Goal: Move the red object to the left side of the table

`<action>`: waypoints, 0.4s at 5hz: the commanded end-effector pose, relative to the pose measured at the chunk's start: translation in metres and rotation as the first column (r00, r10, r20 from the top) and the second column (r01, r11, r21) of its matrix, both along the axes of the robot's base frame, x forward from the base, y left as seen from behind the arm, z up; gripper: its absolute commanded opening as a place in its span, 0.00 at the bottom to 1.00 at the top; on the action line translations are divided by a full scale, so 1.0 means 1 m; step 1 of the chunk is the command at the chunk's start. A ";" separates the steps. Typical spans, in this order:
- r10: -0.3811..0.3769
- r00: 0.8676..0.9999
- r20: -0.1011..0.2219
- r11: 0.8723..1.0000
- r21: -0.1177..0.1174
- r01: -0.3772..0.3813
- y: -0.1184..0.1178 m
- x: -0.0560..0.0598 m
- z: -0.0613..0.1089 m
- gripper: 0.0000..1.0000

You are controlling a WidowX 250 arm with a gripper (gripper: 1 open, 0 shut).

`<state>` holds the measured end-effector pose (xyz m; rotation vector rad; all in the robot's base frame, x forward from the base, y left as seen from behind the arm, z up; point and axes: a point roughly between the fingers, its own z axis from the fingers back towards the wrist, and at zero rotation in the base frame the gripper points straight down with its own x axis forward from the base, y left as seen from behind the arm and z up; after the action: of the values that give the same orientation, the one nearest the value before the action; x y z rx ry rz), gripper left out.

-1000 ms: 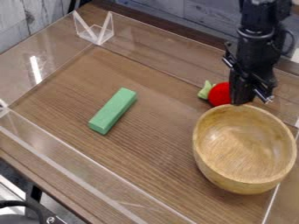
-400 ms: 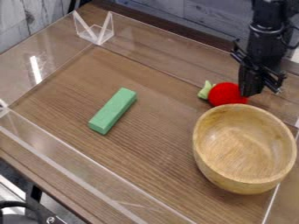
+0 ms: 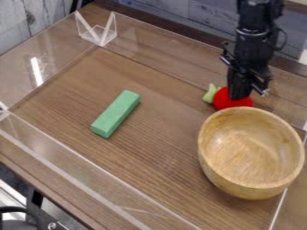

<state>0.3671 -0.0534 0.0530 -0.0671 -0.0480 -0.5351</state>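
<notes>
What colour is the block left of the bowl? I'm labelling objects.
The block is green, plain in the current camera view.

A round, light wooden bowl (image 3: 249,157) sits toward the lower right, its wide mouth facing up and its pale interior showing. Well apart from it, on the left half of the view, a green rectangular block (image 3: 115,114) lies flat and slantwise, its upper end leaning to the right. Near the top left stands a small clear, angular piece (image 3: 99,30) with whitish edges, too faint to identify.
</notes>
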 end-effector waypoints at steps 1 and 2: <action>0.031 0.998 0.058 1.000 0.000 -0.032 0.002 0.002 0.025 0.00; 0.057 0.996 0.065 0.998 0.001 -0.057 -0.001 -0.002 0.034 0.00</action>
<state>0.3613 -0.0524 0.0575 -0.0572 -0.0311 -0.4741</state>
